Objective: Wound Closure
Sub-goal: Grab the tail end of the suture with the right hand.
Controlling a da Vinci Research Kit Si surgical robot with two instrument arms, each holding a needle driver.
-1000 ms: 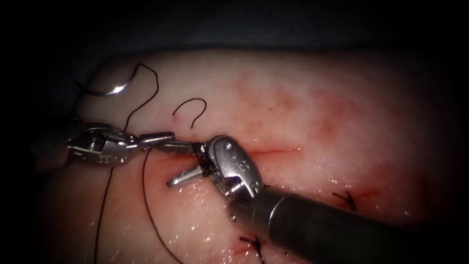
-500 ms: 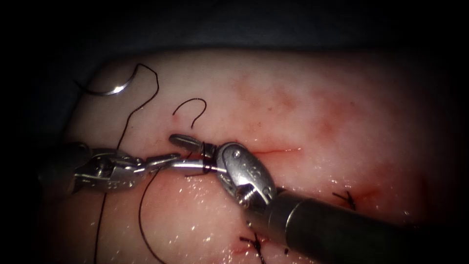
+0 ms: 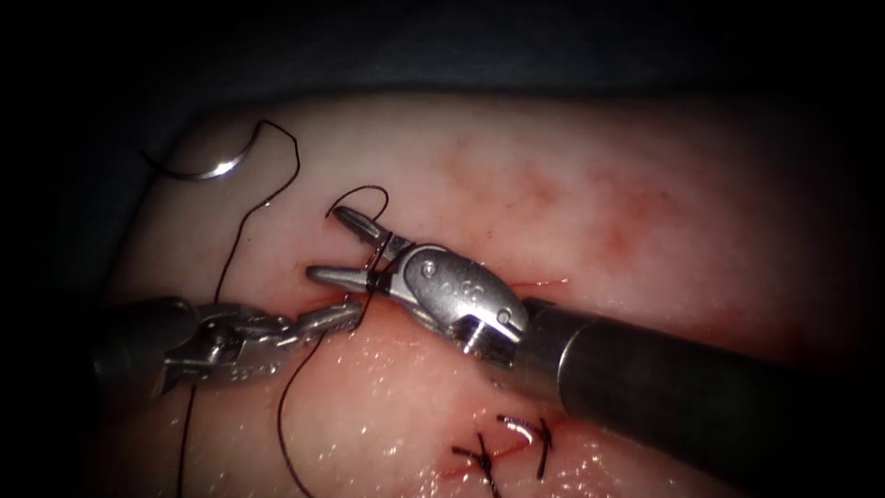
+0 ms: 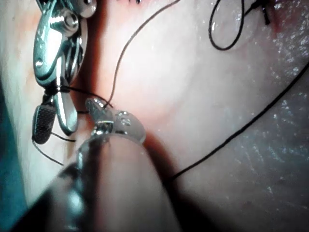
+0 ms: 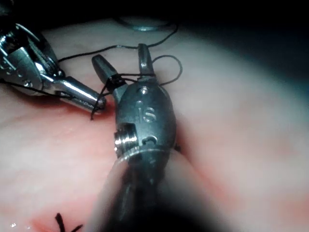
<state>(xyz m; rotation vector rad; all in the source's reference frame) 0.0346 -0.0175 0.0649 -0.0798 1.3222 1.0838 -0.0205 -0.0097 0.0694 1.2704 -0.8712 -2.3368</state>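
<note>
My left tool comes in from the left, its jaws shut on the dark thread just left of the cut. The same jaws pinch the thread in the left wrist view. My right tool has its jaws open and empty, with thread wrapped around them at their base. The wrap also shows on the open right jaws. The upper jaw lies by a short curled thread end. The curved needle lies free on the tissue at the far left, held by neither tool.
Two finished dark stitches sit on the near part of the tissue, beside the right tool's shaft. Red fluid wets the tissue around the cut's left end. The long thread runs from the needle down past the left tool.
The right tool has swung its open jaws up toward the short thread end, keeping the thread wrapped around them. The left tool has moved down and a little right with the thread.
</note>
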